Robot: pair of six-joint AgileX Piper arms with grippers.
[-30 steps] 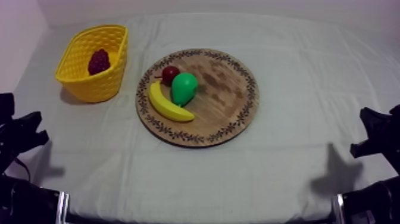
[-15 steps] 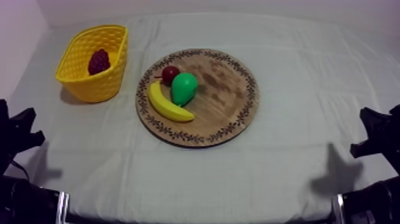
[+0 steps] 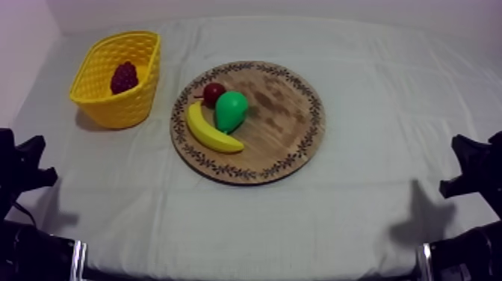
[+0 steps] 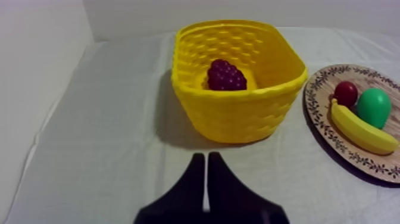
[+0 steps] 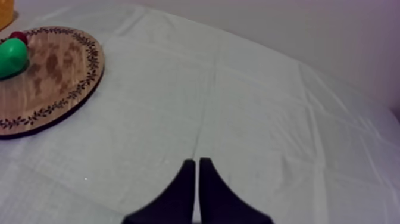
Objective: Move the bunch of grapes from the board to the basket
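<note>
The dark purple bunch of grapes [image 3: 125, 77] [image 4: 226, 75] lies inside the yellow basket [image 3: 101, 102] [image 4: 238, 116] at the back left. The round wooden board [image 3: 280, 119] [image 4: 318, 98] [image 5: 47, 83] holds a banana [image 3: 211, 131] [image 4: 363, 131], a green pear [image 3: 231, 110] [image 4: 374, 107] [image 5: 12, 56] and a small red fruit [image 3: 214, 93] [image 4: 346, 93] [image 5: 19, 36]. My left gripper [image 3: 30, 161] [image 4: 206, 162] hovers well above the table at the left edge, shut on nothing, a short way in front of the basket. My right gripper [image 3: 467, 166] [image 5: 196, 167] hovers well above the table at the right edge, shut on nothing, over bare cloth.
The grey-white cloth [image 3: 373, 90] lies bare to the right of the board and along the front edge. A pale wall [image 4: 36, 71] runs close along the left side of the table, beside the basket.
My left gripper has barely moved. Nothing else has moved.
</note>
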